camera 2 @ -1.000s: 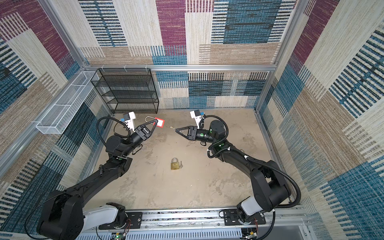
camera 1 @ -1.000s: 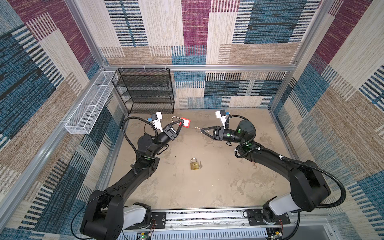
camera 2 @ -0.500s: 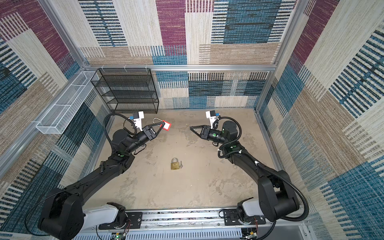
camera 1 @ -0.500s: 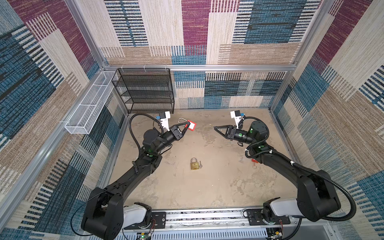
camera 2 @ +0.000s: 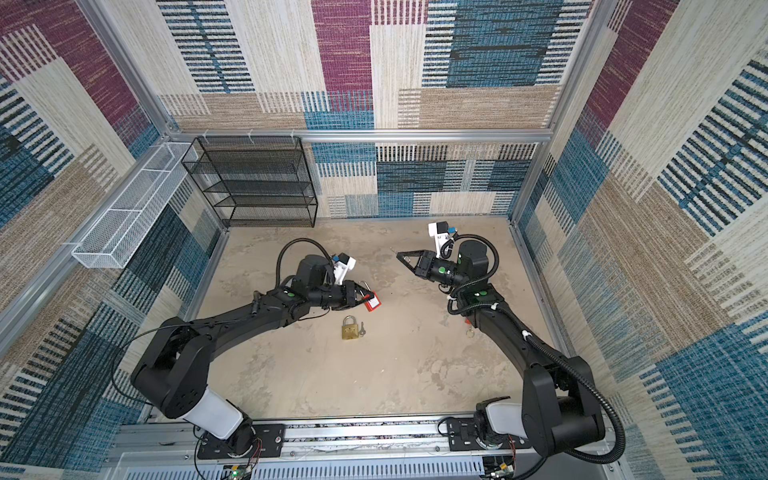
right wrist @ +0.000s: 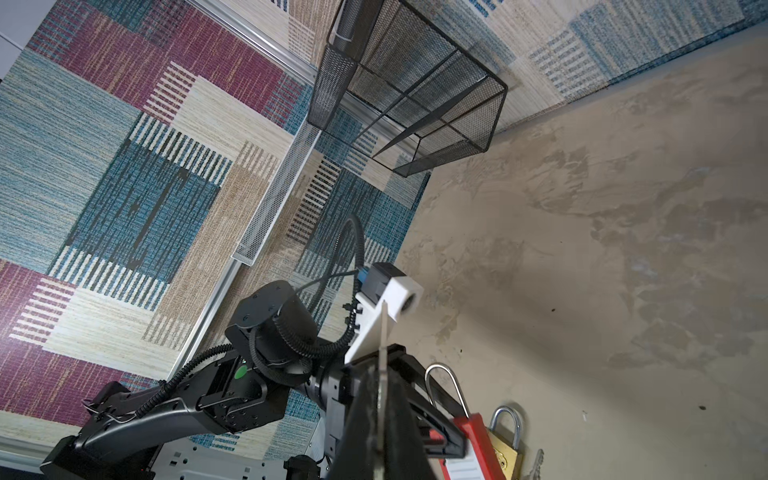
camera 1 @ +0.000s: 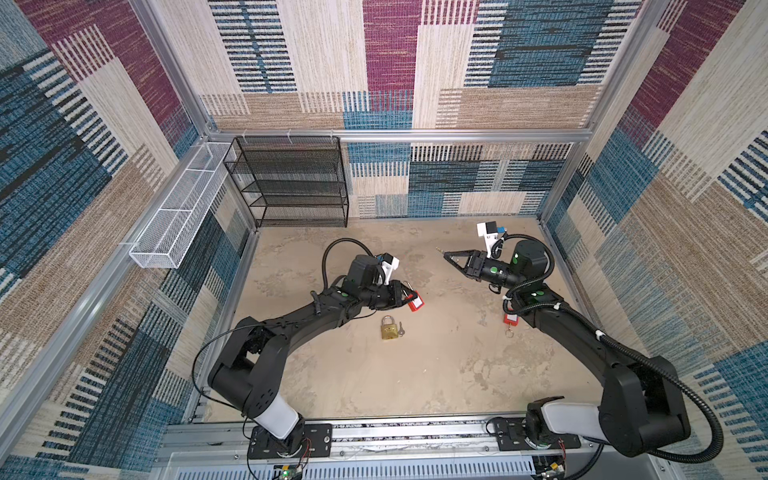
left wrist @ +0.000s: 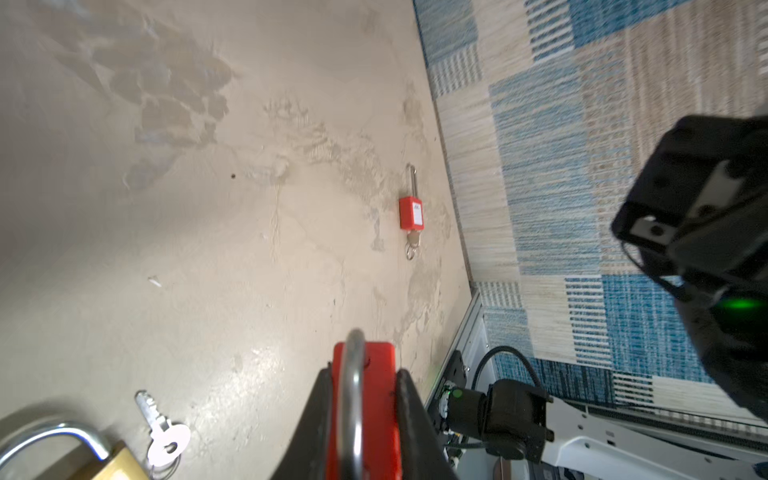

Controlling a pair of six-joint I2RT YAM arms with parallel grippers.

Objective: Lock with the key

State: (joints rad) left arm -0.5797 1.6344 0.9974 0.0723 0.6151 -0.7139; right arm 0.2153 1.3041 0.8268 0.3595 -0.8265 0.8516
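My left gripper is shut on a red padlock, held low over the floor with its steel shackle lying back between the fingers. My right gripper is shut on a thin metal key whose tip sticks out past the fingertips. It hovers at the right, pointing toward the left arm and well apart from the held padlock.
A brass padlock lies mid-floor with a small key beside it, just in front of my left gripper. Another red padlock lies under the right arm. A black mesh shelf stands at the back.
My left gripper has carried the red padlock down and toward the front, near the brass padlock. My right gripper has drawn back to the right with the key.
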